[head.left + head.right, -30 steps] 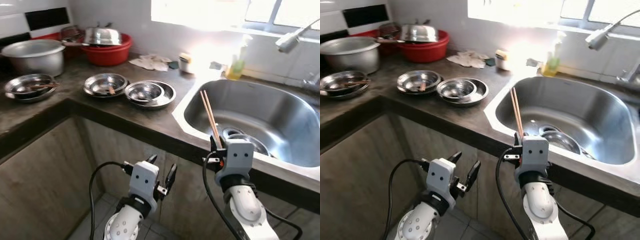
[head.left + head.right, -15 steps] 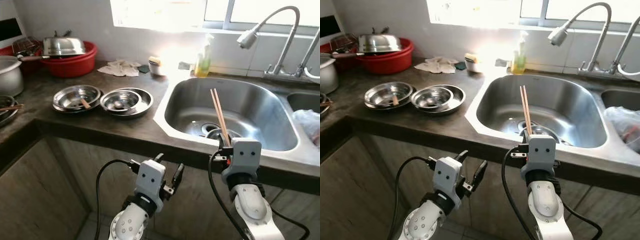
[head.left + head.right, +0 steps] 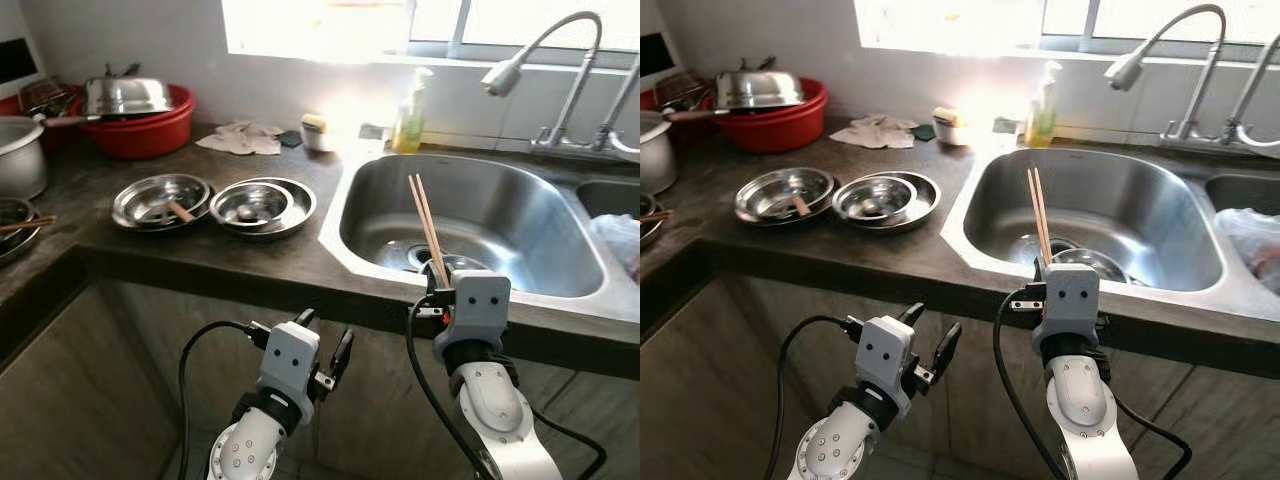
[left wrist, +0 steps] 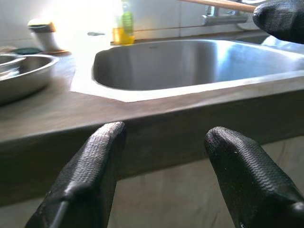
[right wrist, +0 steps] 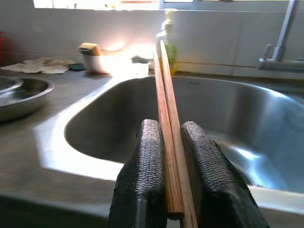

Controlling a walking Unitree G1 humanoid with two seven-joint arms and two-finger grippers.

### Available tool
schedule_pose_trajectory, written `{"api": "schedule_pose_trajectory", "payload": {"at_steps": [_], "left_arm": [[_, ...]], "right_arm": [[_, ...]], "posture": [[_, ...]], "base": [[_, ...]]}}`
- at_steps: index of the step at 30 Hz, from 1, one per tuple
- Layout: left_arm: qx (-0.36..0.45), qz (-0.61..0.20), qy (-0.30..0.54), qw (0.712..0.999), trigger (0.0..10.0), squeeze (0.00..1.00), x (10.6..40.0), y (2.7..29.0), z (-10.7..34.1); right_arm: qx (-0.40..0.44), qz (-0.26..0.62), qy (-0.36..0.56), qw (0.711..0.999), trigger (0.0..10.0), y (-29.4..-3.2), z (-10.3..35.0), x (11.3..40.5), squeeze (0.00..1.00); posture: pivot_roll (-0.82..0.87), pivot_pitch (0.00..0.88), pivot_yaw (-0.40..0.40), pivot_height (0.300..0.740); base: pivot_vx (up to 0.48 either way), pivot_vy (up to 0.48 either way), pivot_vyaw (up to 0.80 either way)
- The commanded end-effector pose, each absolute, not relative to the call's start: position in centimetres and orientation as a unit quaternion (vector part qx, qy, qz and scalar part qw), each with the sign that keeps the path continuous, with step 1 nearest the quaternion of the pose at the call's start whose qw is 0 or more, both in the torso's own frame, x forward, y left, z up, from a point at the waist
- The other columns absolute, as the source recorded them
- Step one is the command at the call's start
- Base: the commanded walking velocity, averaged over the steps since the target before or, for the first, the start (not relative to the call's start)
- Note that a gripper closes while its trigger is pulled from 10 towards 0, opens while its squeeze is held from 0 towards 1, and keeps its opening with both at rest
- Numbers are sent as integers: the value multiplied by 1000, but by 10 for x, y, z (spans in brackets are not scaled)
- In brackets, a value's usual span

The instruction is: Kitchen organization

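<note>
Chopsticks [image 5: 167, 128] pinched in right pincer [image 5: 172, 161], lower ends hidden

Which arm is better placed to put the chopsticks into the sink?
Right, likely. The right tool is already shut on the chopsticks at the sink edge; the left tool hangs open below the counter.

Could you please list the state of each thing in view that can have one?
Chopsticks: clamped nearly level in the right gripper, in front of the sink.
Left gripper: jaws open, holding nothing, below the counter edge.
Sink: no water running, a dish at the drain.
Steel bowls: nested on the counter.
Red basin: holding a steel pot.
</note>
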State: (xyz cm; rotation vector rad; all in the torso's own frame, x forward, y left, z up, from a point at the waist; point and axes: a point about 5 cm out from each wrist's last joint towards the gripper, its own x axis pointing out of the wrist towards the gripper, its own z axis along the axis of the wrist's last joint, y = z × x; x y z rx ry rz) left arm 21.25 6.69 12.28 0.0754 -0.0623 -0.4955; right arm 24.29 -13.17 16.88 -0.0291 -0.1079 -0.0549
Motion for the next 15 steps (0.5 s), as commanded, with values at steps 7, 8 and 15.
{"api": "schedule_pose_trajectory", "payload": {"at_steps": [7,8,15], "left_arm": [[40,-248,-32,967,10000,0,213,65,124],[40,-248,-32,967,10000,0,213,65,124],[37,-236,-28,971,10000,0,214,67,123]], "right_arm": [[-7,-13,-55,998,10000,-132,174,251,0],[-5,-10,-56,998,10000,-132,175,252,0],[-17,34,-46,998,10000,-132,181,263,0]], "posture": [[104,2,-33,740],[104,2,-33,740],[105,1,-36,740]], "base": [[333,-337,0],[398,-266,0],[443,-106,0]]}}
